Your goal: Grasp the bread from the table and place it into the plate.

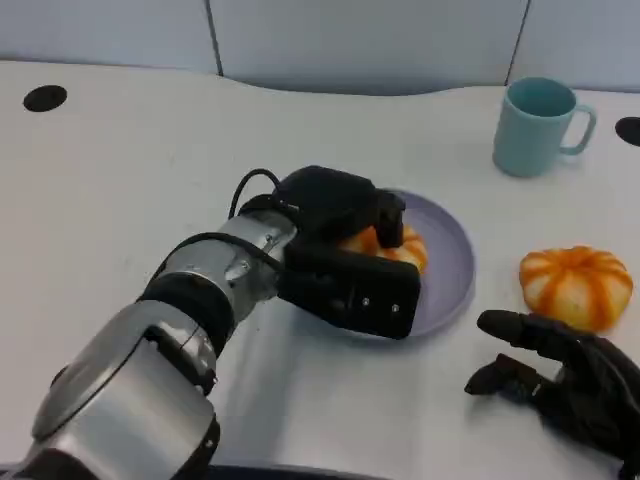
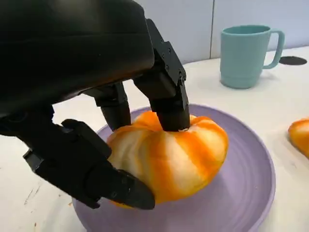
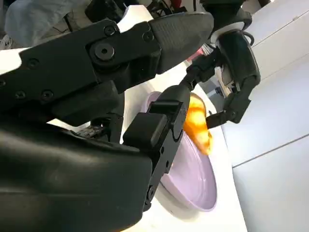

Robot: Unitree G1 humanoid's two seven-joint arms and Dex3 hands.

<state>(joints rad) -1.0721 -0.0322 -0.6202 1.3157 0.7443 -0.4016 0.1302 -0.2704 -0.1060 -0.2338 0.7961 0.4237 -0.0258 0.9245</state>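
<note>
I see my left hand reaching across the white table to a purple plate near the middle. Its fingers are wrapped over the top of an orange-and-white striped bread, with the thumb pressed against the bread's near side, so this hand is gripping the bread. The bread sits inside the plate, its underside resting on the plate's surface in the left wrist view.

My right hand rests at the near right of the table, holding nothing, its fingers spread and stretched toward the left. Just beyond it, to the right of the plate and apart from it, lies a second striped bread on the bare table.

A teal mug stands upright at the far right, well apart from the plate, its handle turned to the right. A pale wall panel runs along the far edge of the table.
</note>
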